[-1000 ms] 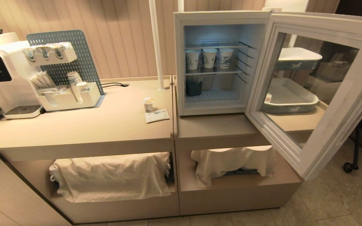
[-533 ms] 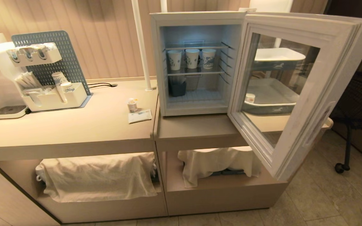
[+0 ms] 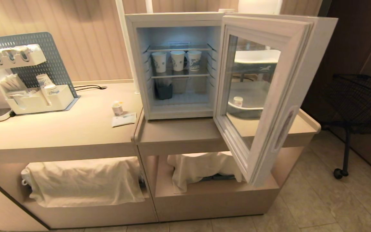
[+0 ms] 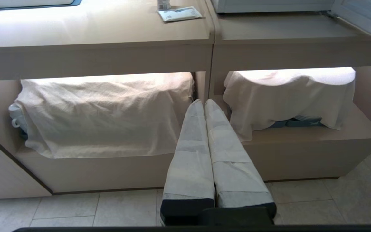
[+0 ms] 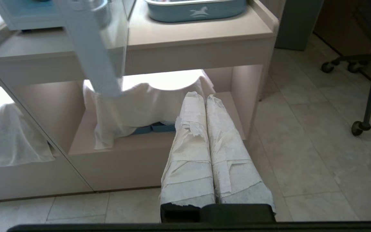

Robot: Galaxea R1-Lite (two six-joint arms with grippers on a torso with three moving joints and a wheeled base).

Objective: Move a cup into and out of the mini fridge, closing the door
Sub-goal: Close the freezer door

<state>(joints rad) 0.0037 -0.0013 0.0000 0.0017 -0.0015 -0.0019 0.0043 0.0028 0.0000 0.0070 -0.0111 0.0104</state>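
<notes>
The whole robot has moved right; nothing on the surface [image 3: 76,129] moved. Cup [image 3: 117,108] stands left of the open mini fridge [image 3: 175,66], door [image 3: 269,93] wide. Left hand [image 4: 204,103] and right hand [image 5: 201,96] hang shut, empty.

Both arms parked low, grippers closed and empty

The left gripper [image 4: 204,102] and right gripper [image 5: 201,95] each point forward and down, their paper-wrapped fingers [image 4: 192,151] pressed flat together, holding nothing; neither appears in the head view.
</notes>
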